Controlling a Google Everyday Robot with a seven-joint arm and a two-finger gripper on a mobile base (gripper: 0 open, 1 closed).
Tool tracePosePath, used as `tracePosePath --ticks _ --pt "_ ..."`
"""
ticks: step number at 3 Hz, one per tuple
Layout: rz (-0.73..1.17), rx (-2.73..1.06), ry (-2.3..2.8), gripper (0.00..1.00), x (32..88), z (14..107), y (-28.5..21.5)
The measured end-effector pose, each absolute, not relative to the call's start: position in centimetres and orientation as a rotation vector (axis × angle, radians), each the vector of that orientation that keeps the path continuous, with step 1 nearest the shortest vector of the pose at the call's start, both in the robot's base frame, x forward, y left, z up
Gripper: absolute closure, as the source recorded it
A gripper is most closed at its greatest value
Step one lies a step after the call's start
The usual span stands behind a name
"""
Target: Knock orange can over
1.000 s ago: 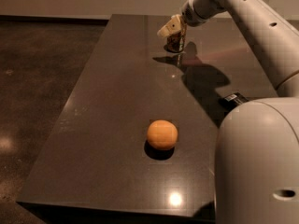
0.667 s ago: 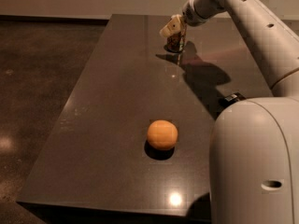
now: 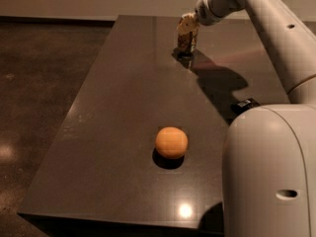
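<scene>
The orange can (image 3: 186,43) stands upright at the far end of the dark table (image 3: 123,107), orange-gold with dark markings. My gripper (image 3: 187,25) is right over the can's top and covers its upper part. The arm (image 3: 266,19) reaches in from the right. I cannot tell whether the gripper touches the can.
A round orange fruit (image 3: 171,142) lies on the near middle of the table. A small black object (image 3: 245,104) lies near the right edge. My white body (image 3: 271,172) fills the near right corner. The table's left edge drops to a dark floor (image 3: 34,107).
The gripper stays at the can's top, and the can still stands upright. My body has shifted slightly in view.
</scene>
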State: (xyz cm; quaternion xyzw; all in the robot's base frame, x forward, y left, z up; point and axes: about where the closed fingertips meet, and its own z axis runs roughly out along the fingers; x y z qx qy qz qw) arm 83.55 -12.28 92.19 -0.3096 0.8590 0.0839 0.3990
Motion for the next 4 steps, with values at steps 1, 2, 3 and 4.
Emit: tracePosePath --ticks 1,2,3,4 --pt "0.219 -0.835 2.168 0.84 81.3 93.8 -12.6" --pt "0.216 -0.929 2.176 1.00 77.6 95.6 -13.1" --pt "0.194 -1.049 2.198 1.00 74.1 96.4 -13.2" --pt "0.152 -1.207 2.234 1.00 70.7 96.3 -13.0"
